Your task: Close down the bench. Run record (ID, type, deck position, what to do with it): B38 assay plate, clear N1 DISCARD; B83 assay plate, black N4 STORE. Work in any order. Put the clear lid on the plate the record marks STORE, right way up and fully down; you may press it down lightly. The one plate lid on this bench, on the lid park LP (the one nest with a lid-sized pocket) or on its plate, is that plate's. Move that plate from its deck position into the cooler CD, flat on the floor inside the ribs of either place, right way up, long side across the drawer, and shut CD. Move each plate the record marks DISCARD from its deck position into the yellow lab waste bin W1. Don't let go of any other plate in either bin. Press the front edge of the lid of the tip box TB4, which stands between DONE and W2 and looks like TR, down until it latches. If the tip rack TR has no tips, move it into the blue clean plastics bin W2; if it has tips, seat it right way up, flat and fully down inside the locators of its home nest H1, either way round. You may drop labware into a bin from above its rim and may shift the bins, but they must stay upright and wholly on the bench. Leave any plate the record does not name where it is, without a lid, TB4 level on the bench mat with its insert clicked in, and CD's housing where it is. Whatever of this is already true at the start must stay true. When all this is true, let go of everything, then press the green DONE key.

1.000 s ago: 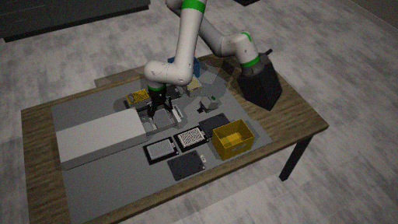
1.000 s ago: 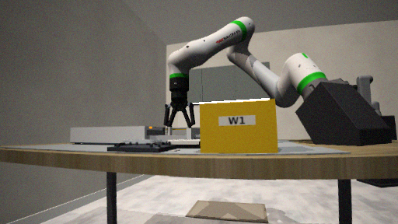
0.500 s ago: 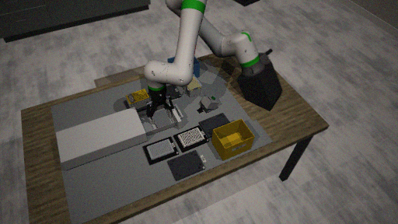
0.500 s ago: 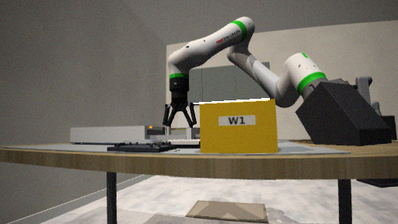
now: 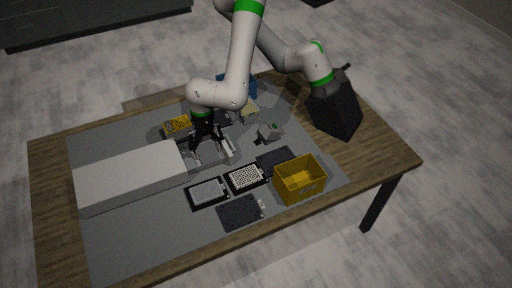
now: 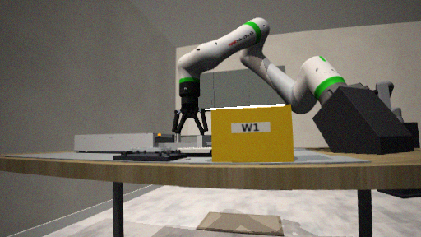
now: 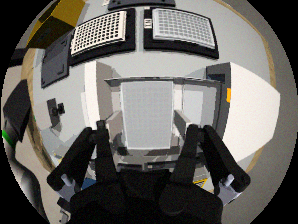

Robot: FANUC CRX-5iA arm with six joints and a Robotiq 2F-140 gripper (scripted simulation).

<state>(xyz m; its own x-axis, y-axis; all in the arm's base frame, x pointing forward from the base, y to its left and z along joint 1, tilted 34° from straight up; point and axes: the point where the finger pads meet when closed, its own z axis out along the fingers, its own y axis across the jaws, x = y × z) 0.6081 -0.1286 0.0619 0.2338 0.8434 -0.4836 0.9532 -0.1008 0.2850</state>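
Note:
My gripper hangs fingers down over the pulled-out drawer of the white cooler CD. In the wrist view the fingers stand open on either side of a light grey rectangle that lies flat between the drawer's ribs, and they do not touch it. I cannot tell whether it is a lidded plate or the drawer floor. In the side view the fingertips are above the drawer. A black plate with white wells and a grey plate sit in deck nests.
The yellow bin W1 stands at the front right. Two dark empty nests flank the plates. A yellow tip rack is behind the gripper. The blue bin is partly hidden by the arm. The DONE key is to the right.

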